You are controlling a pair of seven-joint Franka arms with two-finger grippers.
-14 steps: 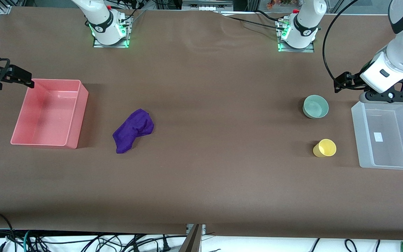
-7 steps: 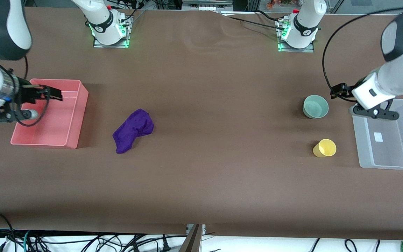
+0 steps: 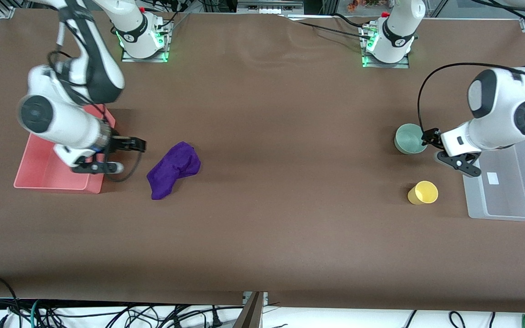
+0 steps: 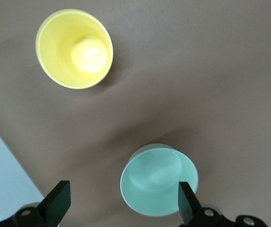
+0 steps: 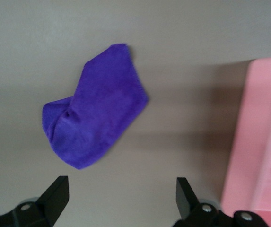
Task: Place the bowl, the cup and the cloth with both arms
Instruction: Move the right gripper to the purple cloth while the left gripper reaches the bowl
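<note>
The sage-green bowl (image 3: 411,138) stands upright toward the left arm's end of the table. The yellow cup (image 3: 423,192) stands nearer the front camera than the bowl. My left gripper (image 3: 429,136) hangs open and empty just beside the bowl, between it and the clear bin. The left wrist view shows the bowl (image 4: 159,179) by one finger of the left gripper (image 4: 121,203), with the cup (image 4: 74,49) farther off. The purple cloth (image 3: 174,169) lies bunched toward the right arm's end. My right gripper (image 3: 131,146) is open and empty over the table between the pink bin and the cloth (image 5: 95,125). Its own view shows this gripper (image 5: 121,196).
A pink bin (image 3: 39,175) sits at the right arm's end, partly covered by that arm, and shows in the right wrist view (image 5: 258,142). A clear plastic bin (image 3: 508,191) sits at the left arm's end, its corner showing in the left wrist view (image 4: 3,179). Brown table surface lies between cloth and bowl.
Both arms have swung in from the table's ends. The right gripper moved from over the pink bin toward the cloth. The left gripper moved from over the clear bin toward the bowl.
</note>
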